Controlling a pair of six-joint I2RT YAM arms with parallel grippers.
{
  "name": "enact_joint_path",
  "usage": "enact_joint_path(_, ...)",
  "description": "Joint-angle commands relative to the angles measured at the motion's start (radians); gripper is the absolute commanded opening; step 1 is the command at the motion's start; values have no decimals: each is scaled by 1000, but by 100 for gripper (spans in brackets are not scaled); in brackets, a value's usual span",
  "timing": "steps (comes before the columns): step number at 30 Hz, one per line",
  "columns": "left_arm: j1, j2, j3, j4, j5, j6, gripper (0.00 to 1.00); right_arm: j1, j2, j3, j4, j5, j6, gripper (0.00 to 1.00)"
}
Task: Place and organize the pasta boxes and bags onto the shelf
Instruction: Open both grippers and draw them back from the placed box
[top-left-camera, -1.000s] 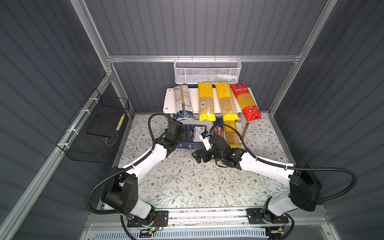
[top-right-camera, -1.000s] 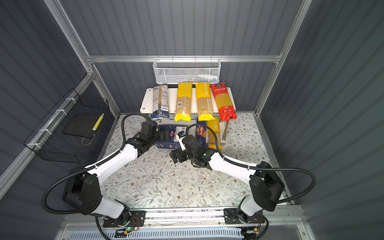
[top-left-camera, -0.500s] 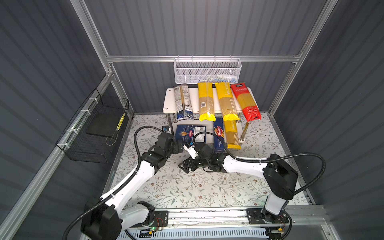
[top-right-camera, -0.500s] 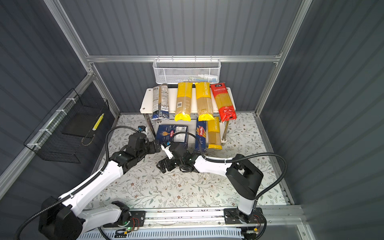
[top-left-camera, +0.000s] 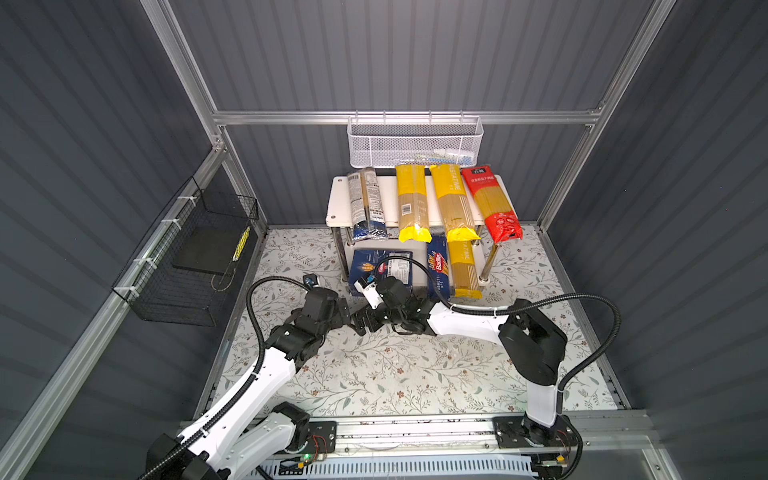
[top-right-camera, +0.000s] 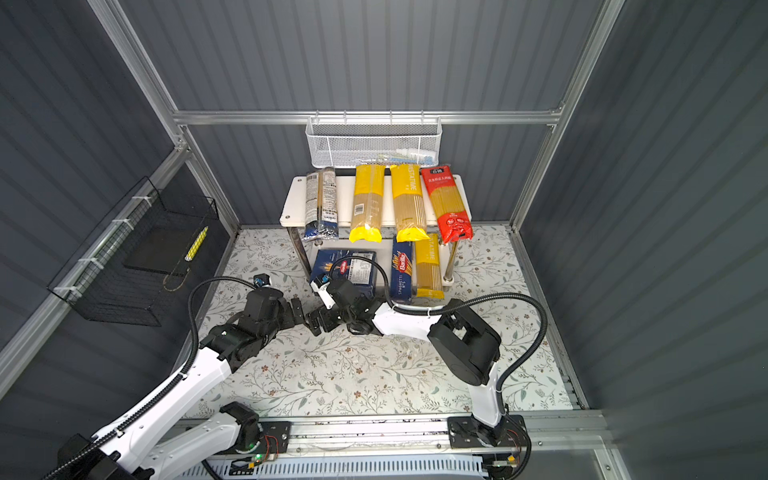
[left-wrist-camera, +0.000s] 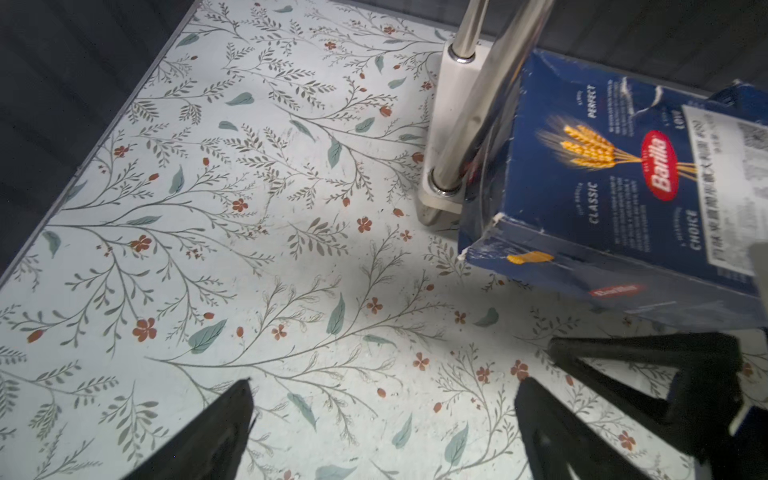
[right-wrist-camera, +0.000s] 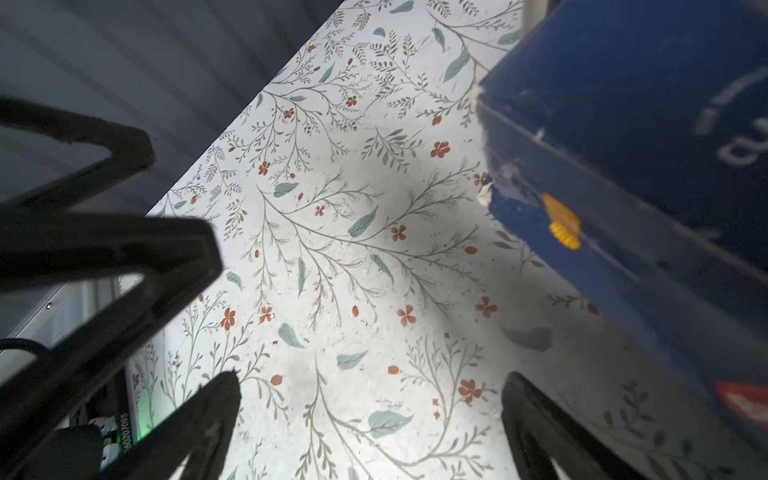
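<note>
The shelf (top-left-camera: 338, 199) carries on its top board a clear bag with dark blue ends (top-left-camera: 368, 203), two yellow bags (top-left-camera: 411, 203) (top-left-camera: 453, 203) and a red bag (top-left-camera: 492, 203). On the lower board lie the wide Barilla box (top-left-camera: 365, 266) (left-wrist-camera: 602, 187), the narrow spaghetti box (top-left-camera: 438, 272) and a third yellow bag (top-left-camera: 465, 270). My left gripper (top-left-camera: 344, 309) (left-wrist-camera: 384, 386) and right gripper (top-left-camera: 362, 323) (right-wrist-camera: 372, 378) hang open and empty over the floral mat just in front of the wide box, tips facing each other and close together.
A white mesh basket (top-left-camera: 415, 143) hangs on the back rail above the shelf. A black wire basket (top-left-camera: 195, 257) is fixed to the left wall. The floral mat (top-left-camera: 395, 374) stretches toward the front rail, and chrome shelf legs (left-wrist-camera: 465, 124) stand beside the wide box.
The left gripper has drawn back from the shelf's lower board toward the front and left, and the right gripper has moved mainly left. The wide box stays on the lower board, and both arms have folded lower.
</note>
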Motion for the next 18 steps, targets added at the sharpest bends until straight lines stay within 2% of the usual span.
enact_joint_path(1, 3, -13, -11, -44, -70, -48, 99, -24, 19, 34, -20, 18, -26, 99)
enact_joint_path(8, 16, -41, -3, -103, -144, -50, 99, -80, 37, 57, -20, 9, -38, 99)
enact_joint_path(18, 26, -16, -12, -90, -152, -49, 99, -129, 88, 151, -60, -17, -77, 99)
